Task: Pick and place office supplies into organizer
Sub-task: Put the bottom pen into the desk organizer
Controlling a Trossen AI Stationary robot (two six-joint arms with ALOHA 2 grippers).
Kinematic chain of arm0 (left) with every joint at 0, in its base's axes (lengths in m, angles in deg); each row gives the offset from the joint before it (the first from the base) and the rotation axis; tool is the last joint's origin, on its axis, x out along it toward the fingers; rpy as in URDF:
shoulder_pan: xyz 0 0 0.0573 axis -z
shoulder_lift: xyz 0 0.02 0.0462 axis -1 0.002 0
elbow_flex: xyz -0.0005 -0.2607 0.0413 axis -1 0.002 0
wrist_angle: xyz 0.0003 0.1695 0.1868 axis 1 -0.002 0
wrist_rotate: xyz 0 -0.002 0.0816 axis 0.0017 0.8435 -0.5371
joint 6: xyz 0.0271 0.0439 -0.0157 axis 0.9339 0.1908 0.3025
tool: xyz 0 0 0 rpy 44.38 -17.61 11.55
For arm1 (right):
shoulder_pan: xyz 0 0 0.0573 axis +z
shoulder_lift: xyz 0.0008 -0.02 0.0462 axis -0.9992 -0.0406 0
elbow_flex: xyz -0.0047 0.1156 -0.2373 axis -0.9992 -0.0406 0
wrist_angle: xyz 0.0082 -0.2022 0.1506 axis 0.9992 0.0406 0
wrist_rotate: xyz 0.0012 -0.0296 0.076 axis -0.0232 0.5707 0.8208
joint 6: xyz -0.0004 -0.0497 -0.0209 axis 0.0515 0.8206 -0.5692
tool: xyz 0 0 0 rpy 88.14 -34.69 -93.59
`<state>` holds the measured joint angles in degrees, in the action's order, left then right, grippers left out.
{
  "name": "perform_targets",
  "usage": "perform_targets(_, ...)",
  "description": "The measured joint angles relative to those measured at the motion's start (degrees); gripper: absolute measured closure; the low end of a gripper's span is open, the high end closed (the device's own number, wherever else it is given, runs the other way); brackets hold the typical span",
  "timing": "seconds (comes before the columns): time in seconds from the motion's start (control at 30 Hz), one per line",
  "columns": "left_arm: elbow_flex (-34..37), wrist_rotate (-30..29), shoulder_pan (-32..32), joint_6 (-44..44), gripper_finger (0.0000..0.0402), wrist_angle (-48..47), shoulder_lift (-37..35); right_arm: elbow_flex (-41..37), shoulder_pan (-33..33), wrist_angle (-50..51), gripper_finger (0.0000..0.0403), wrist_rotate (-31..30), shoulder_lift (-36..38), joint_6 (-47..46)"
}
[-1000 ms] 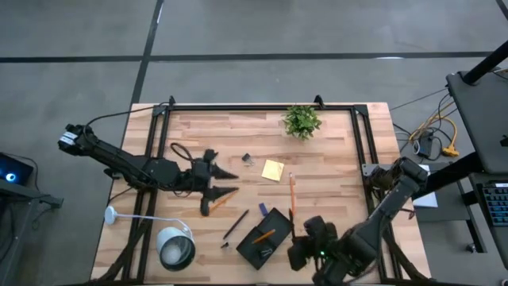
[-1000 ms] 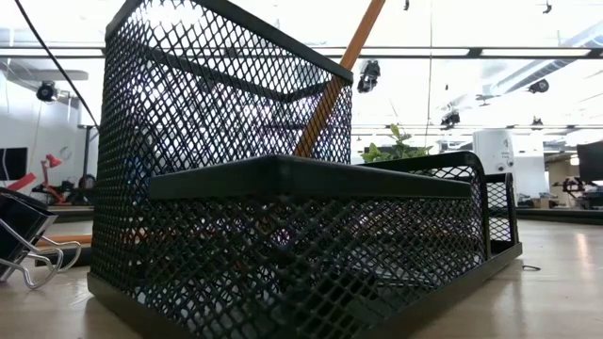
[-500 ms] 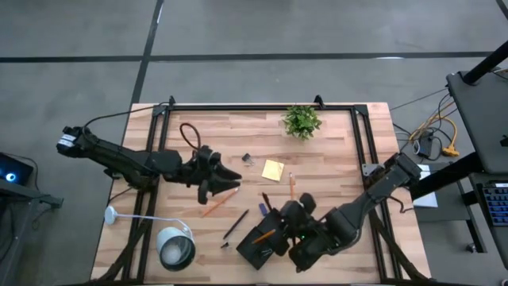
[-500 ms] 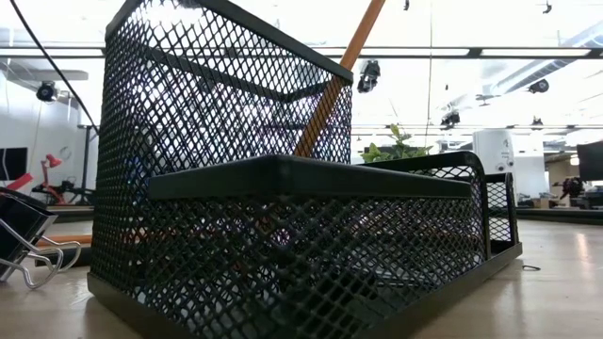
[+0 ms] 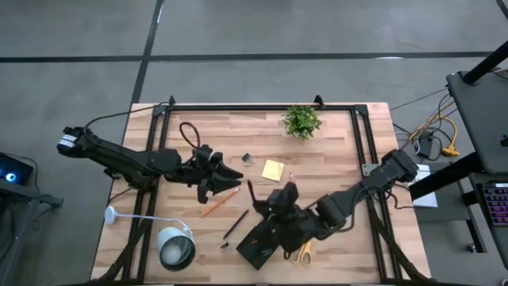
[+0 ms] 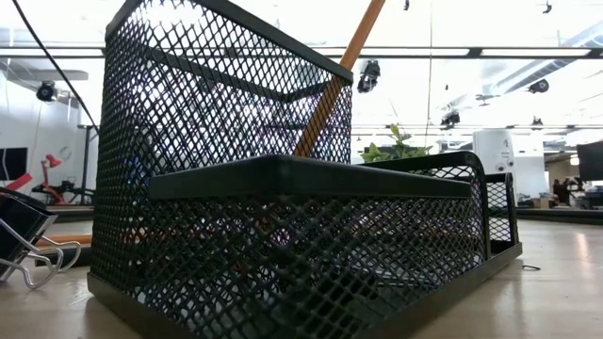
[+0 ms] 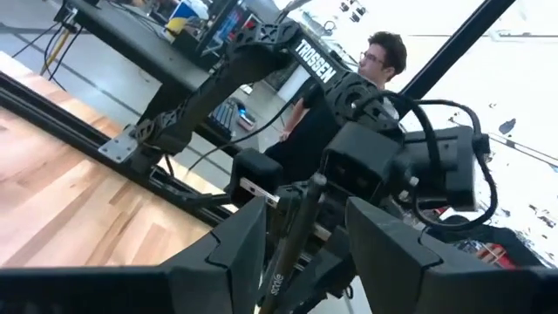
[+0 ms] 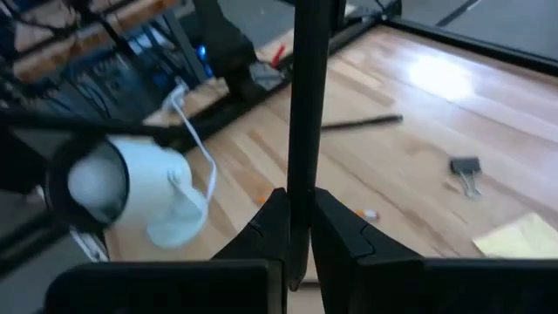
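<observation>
Counted three orange pencils, two black pens, one scissors (image 5: 302, 253), one sticky-note pad (image 5: 273, 170) and two binder clips (image 5: 248, 160). The organizer (image 5: 262, 245) sat at the near table edge with one pencil (image 6: 339, 75) leaning in its tall compartment; the other two pencils and a pen (image 5: 236, 225) lay loose. The right gripper (image 5: 274, 205), over the organizer, pinched the second pen (image 8: 305, 96); the left gripper (image 5: 224, 178) hung by a loose pencil, state unclear.

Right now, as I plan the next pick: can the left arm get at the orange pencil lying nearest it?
Probably yes. The orange pencil lies bare on the table close beside the left gripper, whose jaws stand open; nothing covers it.
</observation>
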<state>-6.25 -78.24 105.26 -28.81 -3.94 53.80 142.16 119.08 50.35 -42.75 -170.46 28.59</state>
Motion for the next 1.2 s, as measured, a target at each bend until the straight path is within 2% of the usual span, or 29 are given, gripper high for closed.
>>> perform_targets(0.2, 0.0, 0.27, 0.0, 0.0, 0.0257, 0.41, 0.64, 0.0, -1.82, -4.96, 0.0383, 0.82, 0.0, 2.57)
perform_targets(0.53, 0.0, 0.75, -0.02, 0.01, 0.026, 1.15, 2.65, 0.0, -4.26, -6.43, 0.0383, 4.21, -0.09, 2.88)
perform_targets(0.67, 0.0, 1.86, -0.02, 0.02, 0.0286, 2.78, 3.09, 0.0, -4.25, -7.08, 0.0383, 5.58, -0.09, 3.41)
perform_targets(0.9, 0.07, 1.7, -0.49, 1.16, 0.0373, 3.36, 3.0, 0.07, -4.18, -7.84, 0.0383, 5.68, -0.09, 3.44)
perform_targets(1.2, 0.08, 2.51, -0.7, 3.18, 0.0373, 3.2, 2.44, 0.09, -4.08, -7.74, 0.0379, 5.66, -0.09, 3.67)
